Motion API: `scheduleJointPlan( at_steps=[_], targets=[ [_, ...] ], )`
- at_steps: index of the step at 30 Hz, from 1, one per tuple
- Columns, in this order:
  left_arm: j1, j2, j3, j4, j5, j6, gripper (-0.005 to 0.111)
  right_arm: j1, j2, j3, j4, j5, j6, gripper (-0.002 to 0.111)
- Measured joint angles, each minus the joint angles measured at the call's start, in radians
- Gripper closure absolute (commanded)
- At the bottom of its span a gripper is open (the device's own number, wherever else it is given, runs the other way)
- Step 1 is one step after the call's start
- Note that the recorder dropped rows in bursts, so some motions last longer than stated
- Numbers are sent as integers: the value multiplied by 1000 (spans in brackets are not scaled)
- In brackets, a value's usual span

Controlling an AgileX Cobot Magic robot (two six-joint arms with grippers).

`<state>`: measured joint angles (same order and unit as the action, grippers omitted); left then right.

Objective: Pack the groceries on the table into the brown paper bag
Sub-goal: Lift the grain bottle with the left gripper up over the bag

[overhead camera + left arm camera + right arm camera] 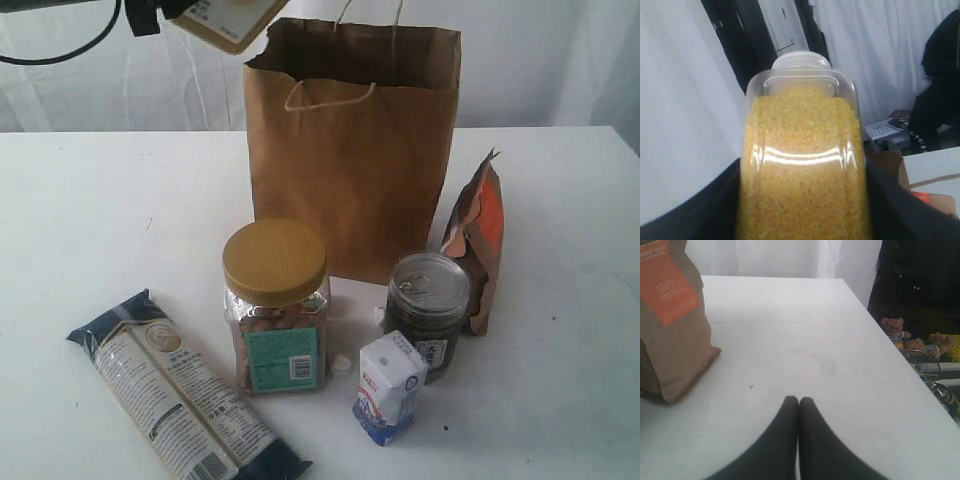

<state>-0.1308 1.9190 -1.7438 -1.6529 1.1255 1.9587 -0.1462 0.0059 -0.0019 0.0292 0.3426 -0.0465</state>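
White curtains are hanging behind a wide white table. The paper bag is standing upright toward the far middle of it, mouth gaping, ready to take things from above.

The left gripper is pinching the yellow bottle across its body, one dark finger on each side. It is holding the bottle high in the air, up at the left of the bag's mouth and not yet over it. That height looks chosen so the bottle is clearing the rim and the cord handles before going down inside. The bottle is lying tilted in the grip, cap pointing away from the wrist, and the left arm is reaching in from the far left, well above the table.

The right gripper is hanging over bare table on the right, fingers pressed together on nothing, near the pouch and apparently waiting out of the way.

Five groceries are sitting in front of the bag:
- The noodle pack is lying near left.
- The yellow-lidded jar is standing in the middle.
- The dark jar and the carton are standing to its right.
- The pouch is standing close to the bag's right edge.
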Motion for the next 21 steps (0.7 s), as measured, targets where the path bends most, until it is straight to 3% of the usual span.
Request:
scheduleJointPlan(
  at_steps=[6, 21],
  targets=[
    [-35, 10, 0, 2, 0, 0, 107, 0, 0, 0, 0, 0, 0, 108],
    [-45, 12, 0, 2, 0, 0, 107, 0, 0, 0, 0, 0, 0, 108]
  ],
)
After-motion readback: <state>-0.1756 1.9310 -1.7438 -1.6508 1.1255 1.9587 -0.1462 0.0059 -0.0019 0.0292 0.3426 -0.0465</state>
